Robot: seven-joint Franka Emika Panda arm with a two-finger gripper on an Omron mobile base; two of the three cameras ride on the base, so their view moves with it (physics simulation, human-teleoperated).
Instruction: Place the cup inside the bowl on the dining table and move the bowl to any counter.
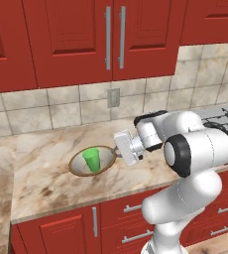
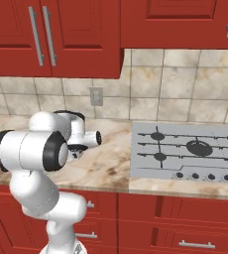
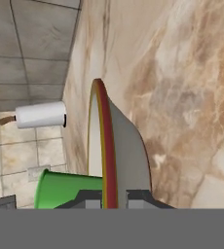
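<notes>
The bowl (image 1: 79, 167), wide and shallow with a brown-gold rim, is on or just above the marble counter (image 1: 41, 149) below the red wall cabinets. The green cup (image 1: 91, 159) stands upright inside it. My gripper (image 1: 117, 153) reaches in from the right and is shut on the bowl's right rim. In the hand view the bowl (image 3: 126, 146) appears edge-on, with its rim pinched between the two fingertips of the gripper (image 3: 115, 197), and the cup (image 3: 67, 187) is on its inner side. The dining table is out of view.
A wall outlet (image 1: 113, 97) sits in the tiles behind the bowl. A gas hob (image 2: 185, 149) is set into the counter to the right of the arm. A paper towel roll (image 3: 40, 114) stands by the wall further along. Red drawers run below the counter edge.
</notes>
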